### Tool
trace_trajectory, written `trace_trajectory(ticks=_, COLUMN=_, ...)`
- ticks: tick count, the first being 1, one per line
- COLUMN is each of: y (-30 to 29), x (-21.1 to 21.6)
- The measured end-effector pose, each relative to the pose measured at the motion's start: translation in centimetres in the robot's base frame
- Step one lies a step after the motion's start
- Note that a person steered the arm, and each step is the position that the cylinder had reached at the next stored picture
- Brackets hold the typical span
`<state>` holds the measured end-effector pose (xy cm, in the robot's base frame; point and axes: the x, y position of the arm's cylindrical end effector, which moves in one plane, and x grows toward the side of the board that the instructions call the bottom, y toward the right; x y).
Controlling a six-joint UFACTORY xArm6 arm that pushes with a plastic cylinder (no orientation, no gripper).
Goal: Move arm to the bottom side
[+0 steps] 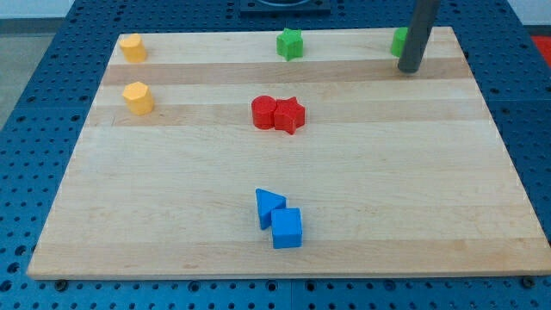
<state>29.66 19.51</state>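
At the bench's (pixel 172 215) top right, my tip (pixel 409 70) half hides a green block (pixel 399 40), shape unclear; the tool is a bare rod with no jaws.

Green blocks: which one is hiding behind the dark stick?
The green block at the view's top right. My tip stands right in front of it, covering part. The green star at top middle shows whole.
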Motion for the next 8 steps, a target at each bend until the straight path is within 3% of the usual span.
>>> trace_trajectory(ticks=2, y=-2.8, x=2.2)
trace_trajectory(ticks=5, y=-8.2, x=14.2)
trace_trajectory(ticks=8, y=-10.2, x=21.2)
